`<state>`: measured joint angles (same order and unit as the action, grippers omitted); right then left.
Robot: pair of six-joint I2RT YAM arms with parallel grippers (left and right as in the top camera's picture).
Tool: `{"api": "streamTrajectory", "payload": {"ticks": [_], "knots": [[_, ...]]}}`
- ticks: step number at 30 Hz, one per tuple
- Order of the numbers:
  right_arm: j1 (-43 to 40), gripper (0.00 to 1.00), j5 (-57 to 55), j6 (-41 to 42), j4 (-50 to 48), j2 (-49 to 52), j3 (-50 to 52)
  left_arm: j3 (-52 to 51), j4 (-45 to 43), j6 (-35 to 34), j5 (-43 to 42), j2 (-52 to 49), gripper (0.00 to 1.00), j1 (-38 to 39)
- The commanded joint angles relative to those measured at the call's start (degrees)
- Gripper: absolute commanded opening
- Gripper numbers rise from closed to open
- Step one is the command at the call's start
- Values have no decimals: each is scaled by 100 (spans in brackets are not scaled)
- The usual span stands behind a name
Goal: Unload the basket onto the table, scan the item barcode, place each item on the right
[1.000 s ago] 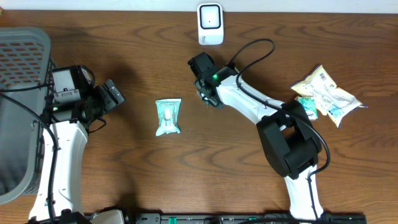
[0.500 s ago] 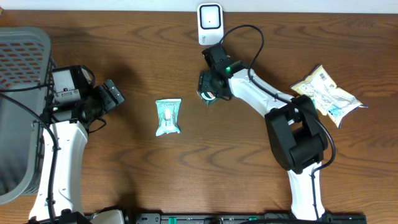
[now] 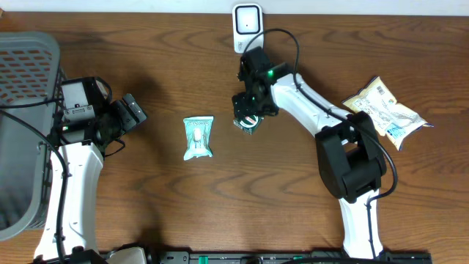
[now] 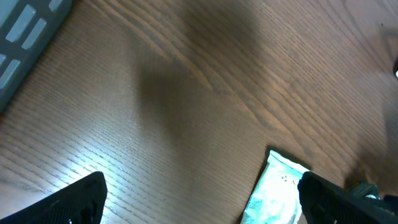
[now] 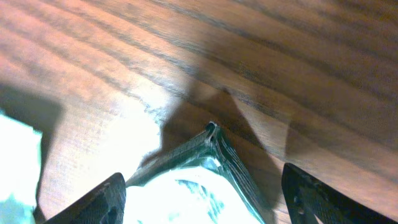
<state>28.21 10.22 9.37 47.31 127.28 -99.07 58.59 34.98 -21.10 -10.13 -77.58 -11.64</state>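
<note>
Overhead view: wooden table (image 3: 220, 213), right arm holding a packet just in front of a barcode scanner.

Far left, a grey basket (image 3: 29, 51). Beside it, the left gripper (image 3: 138, 111), jaws spread wide on nothing, hanging over bare wood. Next, a teal packet (image 3: 198, 137) lying flat on the table, untouched. At centre, the right gripper (image 3: 248, 121) pointing down, jaws set wide yet seemingly pinching a crinkled packet (image 5: 199, 168) across its width; in the right wrist view a sealed corner poking forward, the shadow beneath suggesting a lift clear of the wood. Just behind, at the back edge, the white scanner (image 3: 248, 28), near but apart. Far right, a heap of packets (image 3: 382, 110). Step in hand, by judgement: presenting the crinkled packet to the scanner. Next move probably calling for a turn to bring the barcode side toward the scanner window; barcode itself not visible.
</note>
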Motion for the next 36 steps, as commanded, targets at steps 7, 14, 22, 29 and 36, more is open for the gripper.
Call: {"api": "streamTrajectory", "payload": {"ticks": [7,14,22,29,36], "knots": [[-31,81,125,-3519,1519,92,-802,24,15,52,57,-2,98,-24],[111,84,-483,-3797,1661,140,-645,24,15,52,57,-2,98,-24],[192,92,-516,-3904,1523,452,-640,24,15,52,57,-2,98,-24],[221,79,-516,-3982,1453,507,-634,24,17,52,57,-2,98,-24],[221,68,-520,-3764,1427,507,-612,24,15,52,57,-2,98,-24]]}}
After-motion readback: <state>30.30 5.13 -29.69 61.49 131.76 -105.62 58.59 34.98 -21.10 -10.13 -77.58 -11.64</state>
